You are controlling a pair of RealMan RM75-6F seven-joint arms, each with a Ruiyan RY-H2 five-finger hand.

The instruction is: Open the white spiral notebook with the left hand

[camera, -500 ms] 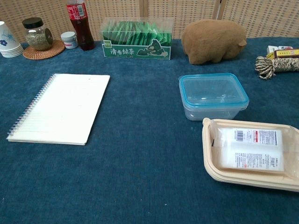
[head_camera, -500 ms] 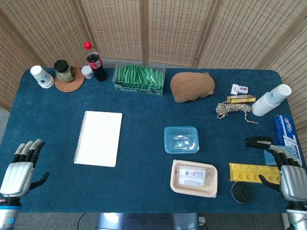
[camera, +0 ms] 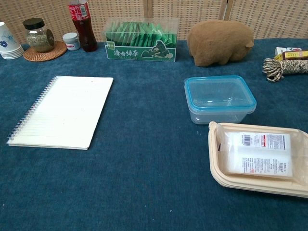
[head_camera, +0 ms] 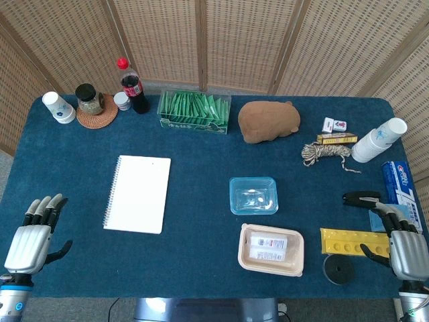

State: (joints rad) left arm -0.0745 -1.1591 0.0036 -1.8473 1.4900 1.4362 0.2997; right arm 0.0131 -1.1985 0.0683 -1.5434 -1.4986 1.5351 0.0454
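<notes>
Our left hand [head_camera: 28,243] hovers at the near left corner of the counter [head_camera: 194,168], fingers straight and slightly spread, thumb out to the side, holding nothing. It is well apart from the white notebook [head_camera: 137,194], which lies flat and shut on the blue counter, its spiral binding along the left edge. From the chest camera we see the notebook [camera: 61,111], with neither hand in frame.

Our right hand [head_camera: 404,244] sits at the near right corner, fingers loosely apart and empty, just beside a yellow tray [head_camera: 354,242] and a black disc [head_camera: 338,268].

Right of the notebook stand a clear box with a blue rim [head_camera: 253,195] and a beige lidded tray [head_camera: 271,249]. Along the far edge we see a cola bottle [head_camera: 133,86], a green tea box [head_camera: 194,111] and a brown plush animal [head_camera: 269,121].
</notes>
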